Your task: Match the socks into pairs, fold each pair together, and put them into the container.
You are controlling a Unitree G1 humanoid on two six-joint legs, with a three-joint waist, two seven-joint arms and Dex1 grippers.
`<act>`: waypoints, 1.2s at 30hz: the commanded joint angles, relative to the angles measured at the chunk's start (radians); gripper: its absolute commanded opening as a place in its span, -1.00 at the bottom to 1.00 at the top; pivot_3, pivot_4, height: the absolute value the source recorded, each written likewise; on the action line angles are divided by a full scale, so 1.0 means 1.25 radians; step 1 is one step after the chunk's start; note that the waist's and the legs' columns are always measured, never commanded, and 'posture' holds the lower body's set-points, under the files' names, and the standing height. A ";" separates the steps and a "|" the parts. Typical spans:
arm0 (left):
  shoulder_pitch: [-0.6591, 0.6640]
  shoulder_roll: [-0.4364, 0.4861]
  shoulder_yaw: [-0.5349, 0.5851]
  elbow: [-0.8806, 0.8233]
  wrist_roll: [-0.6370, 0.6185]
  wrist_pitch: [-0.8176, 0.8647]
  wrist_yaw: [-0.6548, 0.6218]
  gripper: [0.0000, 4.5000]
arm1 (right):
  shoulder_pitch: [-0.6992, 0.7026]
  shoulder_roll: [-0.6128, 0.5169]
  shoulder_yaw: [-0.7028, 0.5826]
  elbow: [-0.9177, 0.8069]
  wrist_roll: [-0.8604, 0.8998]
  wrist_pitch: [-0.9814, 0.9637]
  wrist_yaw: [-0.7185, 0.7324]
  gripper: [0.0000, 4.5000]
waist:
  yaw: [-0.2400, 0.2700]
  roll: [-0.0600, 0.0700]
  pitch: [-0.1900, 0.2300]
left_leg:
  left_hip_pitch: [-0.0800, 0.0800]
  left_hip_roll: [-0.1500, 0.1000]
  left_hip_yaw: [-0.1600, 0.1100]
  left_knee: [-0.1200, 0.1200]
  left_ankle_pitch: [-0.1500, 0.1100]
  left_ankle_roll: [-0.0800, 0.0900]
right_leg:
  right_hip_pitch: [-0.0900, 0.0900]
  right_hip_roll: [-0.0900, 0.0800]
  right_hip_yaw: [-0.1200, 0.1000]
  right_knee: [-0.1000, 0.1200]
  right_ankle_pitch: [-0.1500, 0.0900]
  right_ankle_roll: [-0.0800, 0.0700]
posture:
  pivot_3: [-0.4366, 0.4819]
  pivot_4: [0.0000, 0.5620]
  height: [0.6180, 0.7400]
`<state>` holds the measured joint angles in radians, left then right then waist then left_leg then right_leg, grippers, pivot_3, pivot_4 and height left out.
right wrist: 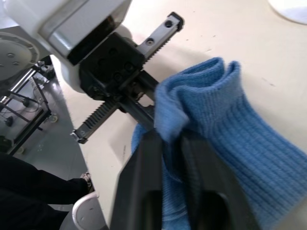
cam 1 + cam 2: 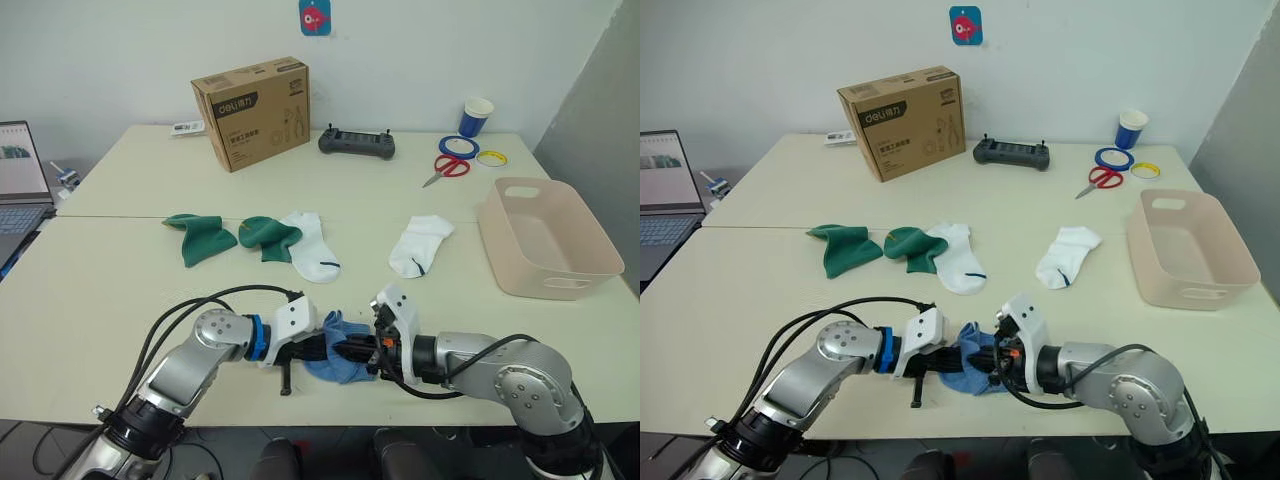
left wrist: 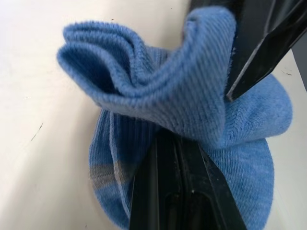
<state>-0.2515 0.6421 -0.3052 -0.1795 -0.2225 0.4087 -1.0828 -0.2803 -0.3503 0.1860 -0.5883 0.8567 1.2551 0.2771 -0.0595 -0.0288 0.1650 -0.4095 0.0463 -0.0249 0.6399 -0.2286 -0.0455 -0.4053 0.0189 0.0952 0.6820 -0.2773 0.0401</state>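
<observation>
Blue socks [image 2: 335,358], bunched at the table's [image 2: 100,300] near edge, are pinched from both sides: left gripper [image 2: 318,349] and right gripper [image 2: 362,351] clamp them, likely folding the pair. Container [image 2: 545,238] waits far right, beyond 2 white socks [image 2: 315,247].

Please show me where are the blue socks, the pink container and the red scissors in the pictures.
blue socks [image 2: 330,362], left eye view, on the bunched fabric between the two grippers.
container [image 2: 527,282], left eye view, on its near wall.
scissors [image 2: 453,166], left eye view, on the red handles.
</observation>
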 commanded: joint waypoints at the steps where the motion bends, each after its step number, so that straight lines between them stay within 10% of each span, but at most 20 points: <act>1: 0.012 0.012 0.072 -0.020 -0.037 0.034 0.025 -1.00 | -0.025 0.010 -0.055 -0.057 0.053 0.024 -0.012 -0.10 | 0.000 0.000 0.000 | 0.000 0.000 0.000 0.000 0.000 0.000 | 0.000 0.000 0.000 0.000 0.000 0.000 | -0.05 -0.47 0.72; 6: 0.032 0.031 0.184 -0.056 -0.127 0.112 0.043 -1.00 | -0.023 -0.004 -0.166 -0.096 0.168 0.055 -0.024 0.66 | 0.001 0.000 0.000 | -0.001 0.000 -0.001 0.000 0.000 0.000 | 0.000 0.000 -0.001 0.000 0.000 0.000 | -0.05 -0.47 0.72; 10: 0.004 0.062 0.262 -0.066 -0.185 0.162 0.038 -1.00 | -0.001 -0.073 -0.160 -0.110 0.087 -0.020 -0.017 0.66 | 0.002 0.000 0.001 | -0.001 0.000 0.000 0.000 0.000 0.000 | -0.001 -0.001 -0.001 -0.001 0.000 0.000 | -0.05 -0.47 0.72; 21: -0.066 0.070 0.087 -0.157 -0.179 0.141 -0.050 -1.00 | 0.032 -0.177 0.126 -0.067 -0.210 -0.255 0.098 -0.95 | 0.001 0.000 0.001 | -0.002 -0.001 0.000 -0.001 0.000 0.000 | -0.001 -0.001 -0.001 -0.001 0.000 0.000 | -0.05 -0.47 0.72; 36: -0.019 0.072 -0.040 0.007 0.005 -0.051 -0.066 -1.00 | 0.086 -0.298 0.212 -0.014 -0.370 -0.329 0.230 -0.99 | 0.005 -0.001 0.002 | -0.002 -0.001 0.000 0.000 0.000 0.000 | -0.001 -0.001 -0.001 -0.001 -0.001 -0.002 | -0.05 -0.47 0.72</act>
<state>-0.2860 0.7337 -0.3483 -0.1850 -0.2404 0.3580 -1.1689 -0.1924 -0.7014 0.4609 -0.6042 0.4139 0.8348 0.5545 -0.0533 -0.0303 0.1674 -0.4113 0.0453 -0.0248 0.6399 -0.2287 -0.0455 -0.4061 0.0175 0.0943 0.6806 -0.2791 0.0373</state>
